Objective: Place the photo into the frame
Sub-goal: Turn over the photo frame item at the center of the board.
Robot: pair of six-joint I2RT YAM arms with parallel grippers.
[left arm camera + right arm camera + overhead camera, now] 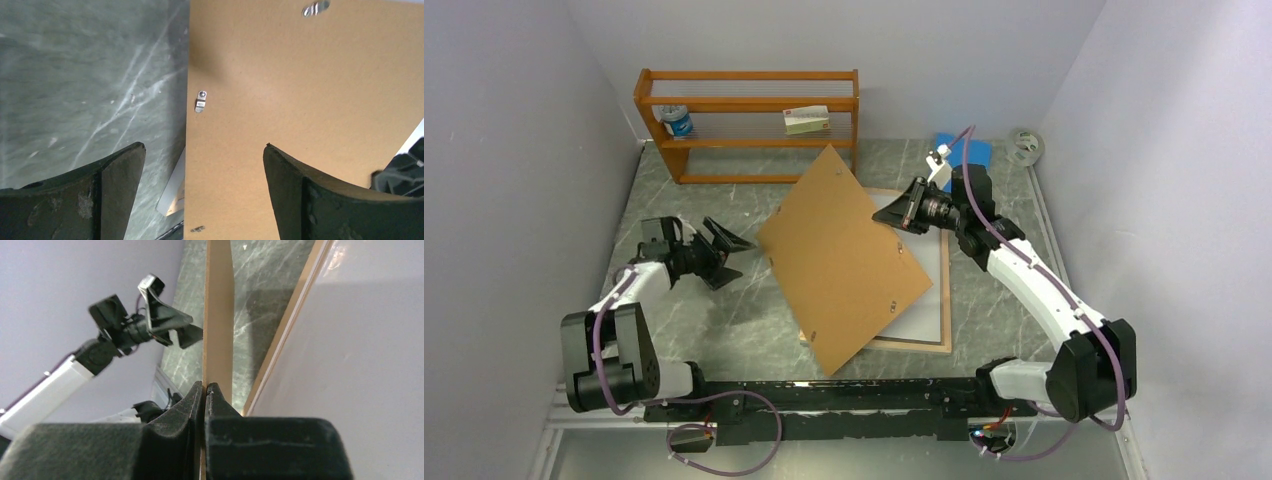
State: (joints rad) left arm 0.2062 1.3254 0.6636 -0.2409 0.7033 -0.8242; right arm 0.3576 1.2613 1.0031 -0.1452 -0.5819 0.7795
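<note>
Right gripper point(886, 214) clamped on backing board point(844, 255) right edge, board tilted over frame point(947, 300); frame nearer right arm. Left gripper point(736, 258) agape, left of board.

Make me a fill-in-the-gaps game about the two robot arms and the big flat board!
1. The right gripper is shut on the edge of the ___ board.
2. The left gripper holds nothing and its jaws stand wide ___.
3. The frame lies flat on the table, partly ___ the board.
4. The shelf rack at the back is ___ in colour.

Missing words: brown; open; under; orange.
</note>
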